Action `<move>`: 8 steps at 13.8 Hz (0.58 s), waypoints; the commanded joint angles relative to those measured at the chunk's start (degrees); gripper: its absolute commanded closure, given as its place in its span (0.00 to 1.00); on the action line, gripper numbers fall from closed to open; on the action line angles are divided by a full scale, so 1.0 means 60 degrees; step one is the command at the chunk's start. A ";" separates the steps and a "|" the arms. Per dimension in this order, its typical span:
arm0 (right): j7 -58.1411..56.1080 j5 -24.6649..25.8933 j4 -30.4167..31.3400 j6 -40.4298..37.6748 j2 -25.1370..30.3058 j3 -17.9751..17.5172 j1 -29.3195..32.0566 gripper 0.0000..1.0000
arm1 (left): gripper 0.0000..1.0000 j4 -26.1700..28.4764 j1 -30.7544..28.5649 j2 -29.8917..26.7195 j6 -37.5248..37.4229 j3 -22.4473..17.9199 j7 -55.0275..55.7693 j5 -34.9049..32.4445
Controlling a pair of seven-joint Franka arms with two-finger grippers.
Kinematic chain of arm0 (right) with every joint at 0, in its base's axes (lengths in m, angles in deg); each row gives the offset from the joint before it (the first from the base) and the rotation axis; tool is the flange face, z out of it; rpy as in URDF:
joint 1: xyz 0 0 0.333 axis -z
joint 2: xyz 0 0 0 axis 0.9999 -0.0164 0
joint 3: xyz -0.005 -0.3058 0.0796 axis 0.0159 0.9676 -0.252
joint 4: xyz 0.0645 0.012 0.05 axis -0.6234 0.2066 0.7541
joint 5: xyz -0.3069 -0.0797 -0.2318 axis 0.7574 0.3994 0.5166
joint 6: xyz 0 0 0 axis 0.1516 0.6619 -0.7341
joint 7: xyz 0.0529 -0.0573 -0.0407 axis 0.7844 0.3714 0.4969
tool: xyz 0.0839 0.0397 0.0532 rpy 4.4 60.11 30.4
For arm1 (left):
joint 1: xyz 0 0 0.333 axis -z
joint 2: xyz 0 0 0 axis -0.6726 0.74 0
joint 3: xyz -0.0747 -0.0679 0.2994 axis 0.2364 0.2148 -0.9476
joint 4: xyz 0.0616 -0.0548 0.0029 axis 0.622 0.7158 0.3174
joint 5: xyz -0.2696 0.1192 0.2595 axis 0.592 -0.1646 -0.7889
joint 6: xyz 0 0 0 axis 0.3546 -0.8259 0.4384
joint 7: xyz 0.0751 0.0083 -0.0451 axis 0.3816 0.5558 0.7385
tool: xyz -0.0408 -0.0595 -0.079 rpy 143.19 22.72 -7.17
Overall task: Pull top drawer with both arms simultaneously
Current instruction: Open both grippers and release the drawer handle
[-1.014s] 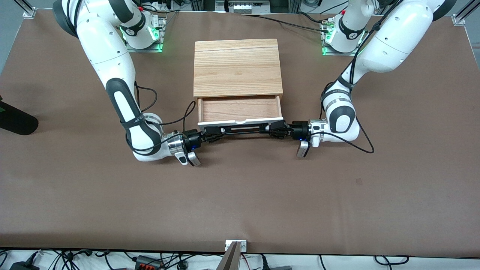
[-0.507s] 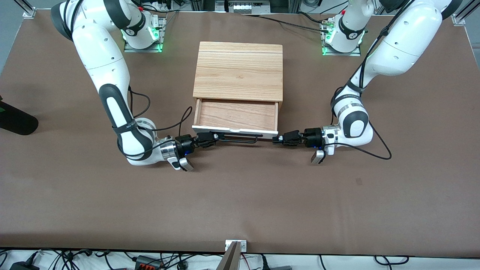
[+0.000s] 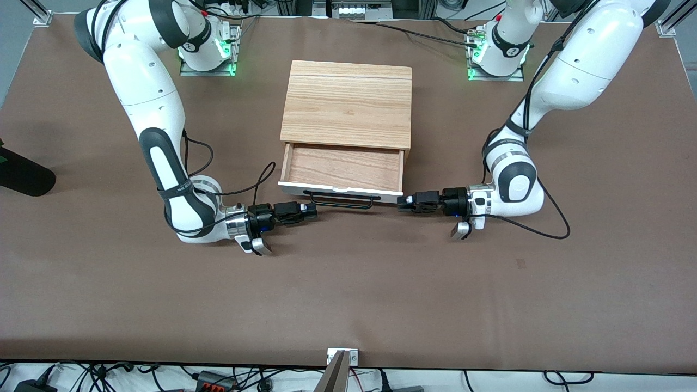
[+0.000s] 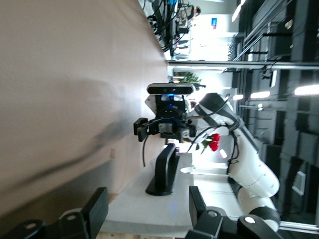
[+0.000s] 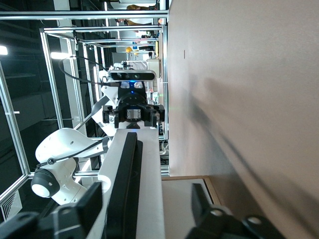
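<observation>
**Already Open: Top Drawer Out, Both Grippers Off the Handle**

Clearly the top drawer [image 3: 342,174] stands pulled out of the light-oak cabinet [image 3: 346,105] in the middle of the table [image 3: 348,294], toward the front camera. Its reddish-brown wooden inside is bare to view, and its white front panel is the part nearest the camera. Along that panel runs the long black bar handle [image 3: 342,200], which nothing grips.

At the end of the handle toward the right arm's end of the table sits the right gripper [image 3: 310,210], just beside the bar's tip and apart from it. Its fingers [image 5: 97,201] are spread, with the bar [image 5: 123,189] just beyond their tips and clear of both. At the other end of the handle, the left gripper [image 3: 402,203] sits low just beside the corner of the white panel. Its fingers [image 4: 97,211] are also spread, and one foot of the handle [image 4: 164,172] stands just beyond their tips, untouched.

Both arms reach low over the table from their bases at the edge farthest from the camera, the right arm [image 3: 158,136] and the left arm [image 3: 544,109] each bent at the elbow, wrists pointing inward at the drawer. Black cables [image 3: 544,218] trail from the wrists onto the brown table cover.
</observation>
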 commanded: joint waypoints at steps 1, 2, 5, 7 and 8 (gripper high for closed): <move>0.0220 -0.0064 -0.0283 0.0071 -0.0081 -0.0085 -0.0020 0.00 | 0.28 -0.0383 -0.0049 -0.0167 0.0130 -0.0177 0.0781 -0.1144; 0.0220 -0.0050 -0.0399 0.0071 -0.0052 -0.0085 -0.0035 0.00 | 0.28 -0.0588 -0.0050 -0.0225 0.0130 -0.0278 0.1088 -0.1597; 0.0672 0.0184 -0.0955 0.0056 0.0022 0.0002 -0.0006 0.00 | 0.28 -0.0955 -0.0152 -0.0547 0.0116 -0.0352 0.2361 -0.3222; 0.1387 0.0826 -0.1496 0.0056 0.0138 0.0177 -0.0006 0.00 | 0.28 -0.1306 -0.0341 -0.0796 -0.0001 -0.0367 0.3254 -0.4466; 0.1972 0.1293 -0.1818 0.0042 0.0241 0.0323 -0.0020 0.00 | 0.28 -0.1366 -0.0473 -0.0942 -0.0031 -0.0338 0.3665 -0.5009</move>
